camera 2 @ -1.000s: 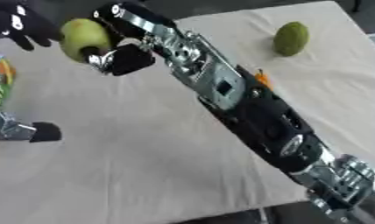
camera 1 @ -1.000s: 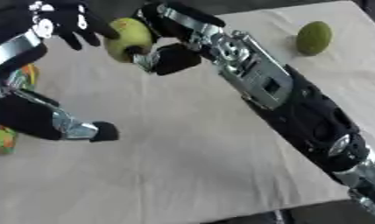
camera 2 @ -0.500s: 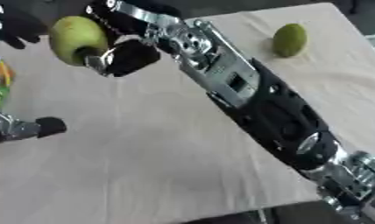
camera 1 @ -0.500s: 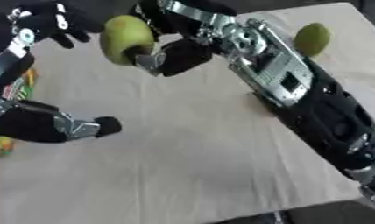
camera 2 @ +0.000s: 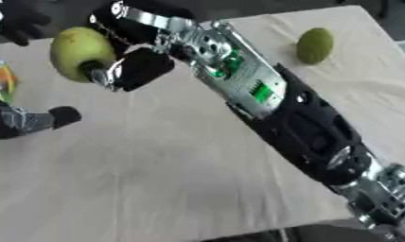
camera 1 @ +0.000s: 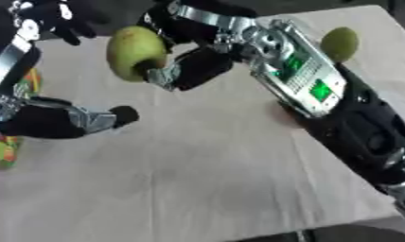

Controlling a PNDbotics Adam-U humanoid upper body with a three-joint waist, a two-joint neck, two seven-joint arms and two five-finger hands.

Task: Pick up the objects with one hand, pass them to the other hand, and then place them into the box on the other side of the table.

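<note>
My right hand [camera 1: 192,67] reaches across the table to the upper left and is shut on a yellow-green fruit [camera 1: 135,52], held up in the air. My left hand [camera 1: 50,18] hovers just left of that fruit at the top left corner, its dark fingers spread open, with a small gap between them and the fruit. A second green fruit [camera 2: 314,45] lies on the table at the far right. A colourful box [camera 1: 5,149] shows at the left edge, partly hidden behind my left arm [camera 1: 57,121].
A beige cloth [camera 1: 198,179] covers the table. My right forearm [camera 2: 280,108] runs diagonally from the lower right to the upper left. The table's front edge [camera 1: 239,236] runs along the bottom.
My left hand has drawn back a little to the left, off the fruit. The right hand still holds the fruit in nearly the same spot, and its forearm has turned and lifted.
</note>
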